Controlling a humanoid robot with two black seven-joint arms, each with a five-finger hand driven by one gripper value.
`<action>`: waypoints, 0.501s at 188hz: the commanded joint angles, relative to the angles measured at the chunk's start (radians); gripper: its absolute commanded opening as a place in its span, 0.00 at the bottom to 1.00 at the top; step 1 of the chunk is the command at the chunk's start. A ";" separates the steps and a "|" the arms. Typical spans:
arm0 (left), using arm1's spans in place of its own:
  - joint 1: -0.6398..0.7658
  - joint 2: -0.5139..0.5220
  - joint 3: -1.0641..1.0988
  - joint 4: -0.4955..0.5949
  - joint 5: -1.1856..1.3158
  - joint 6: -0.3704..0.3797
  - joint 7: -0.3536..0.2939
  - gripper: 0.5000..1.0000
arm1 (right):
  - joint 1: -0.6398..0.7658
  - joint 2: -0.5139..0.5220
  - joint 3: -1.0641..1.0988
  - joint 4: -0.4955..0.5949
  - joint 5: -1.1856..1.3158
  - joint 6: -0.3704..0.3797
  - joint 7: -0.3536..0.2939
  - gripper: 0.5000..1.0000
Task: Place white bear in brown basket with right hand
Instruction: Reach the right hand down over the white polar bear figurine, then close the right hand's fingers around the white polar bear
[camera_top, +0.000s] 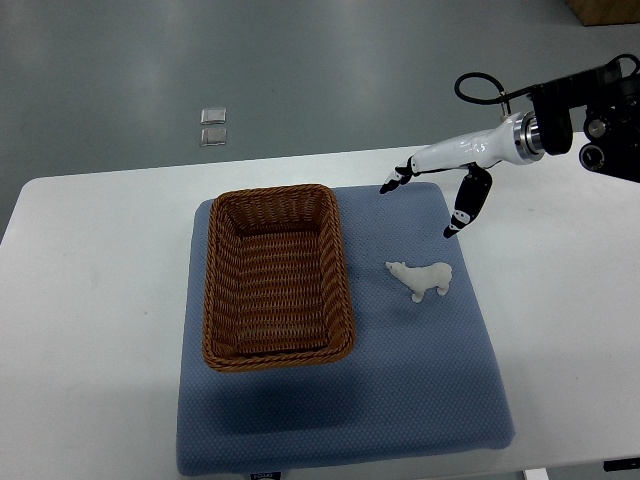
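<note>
Item one: small white plastic polar bear figure (422, 279), which you are seeing lying on the blue padded mat (400, 400), right of the mat's centre, toward the counter's (90, 330) right edge and apart from everything else.

Item two: oval-cornered brown woven wicker basket (278, 277), sitting on the mat's left half, holding nothing.

Item three: right robot hand (432, 195), hovering over the mat's far right corner, fingers spread apart and gripping nothing.

Handling note: you are likely reaching. Bring the hand down over the bear's body and close across its narrow width, not its length.

Orientation: the bear's long axis is running roughly parallel to the counter's near edge, head pointing left toward the basket.
</note>
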 joint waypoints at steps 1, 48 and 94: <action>0.000 0.000 0.000 0.000 0.000 0.000 0.000 1.00 | -0.030 0.009 0.001 0.006 0.003 0.000 -0.048 0.84; 0.000 0.000 0.000 0.000 0.000 0.000 0.000 1.00 | -0.112 0.029 0.009 0.007 0.064 -0.004 -0.139 0.84; 0.000 0.000 0.000 0.000 0.000 0.000 0.000 1.00 | -0.132 0.036 0.011 0.033 0.103 -0.007 -0.140 0.84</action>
